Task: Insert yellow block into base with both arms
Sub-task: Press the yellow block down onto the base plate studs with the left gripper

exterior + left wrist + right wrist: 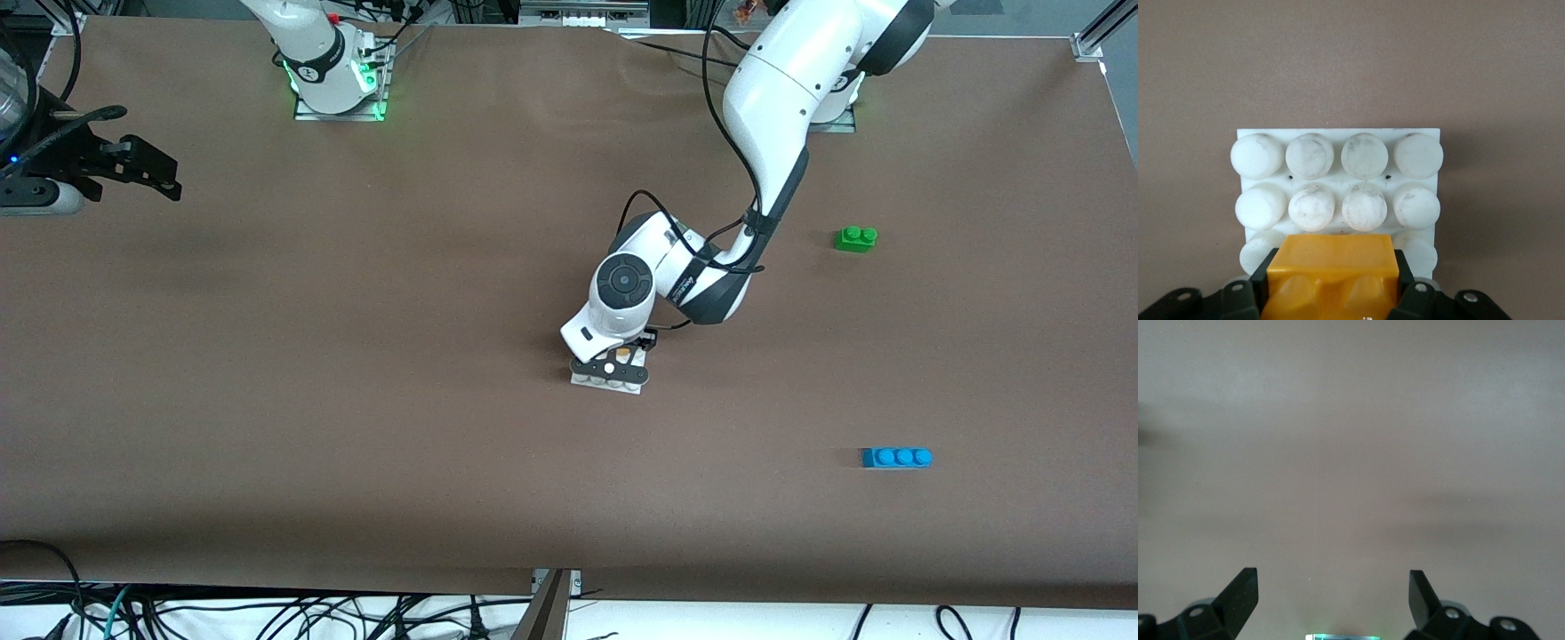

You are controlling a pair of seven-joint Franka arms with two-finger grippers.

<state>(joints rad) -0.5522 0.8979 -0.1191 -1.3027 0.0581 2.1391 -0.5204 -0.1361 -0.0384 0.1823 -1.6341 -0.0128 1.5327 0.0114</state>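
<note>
No legible text, labels or numbers anywhere in views.

The left arm (773,160) reaches down to mid-table, its left gripper (610,365) clamped shut (on the yellow block (1331,270)). The right gripper (147,173) waits, fingers (1241,593) spread, near the table's right-arm edge.

The yellow block (1331,267) looked like smooth, slightly glossy plastic. The base (1338,183) was matt white plastic with scuffed, smudged studs. The brown surface (356,356) appeared matt and finely textured.
</note>
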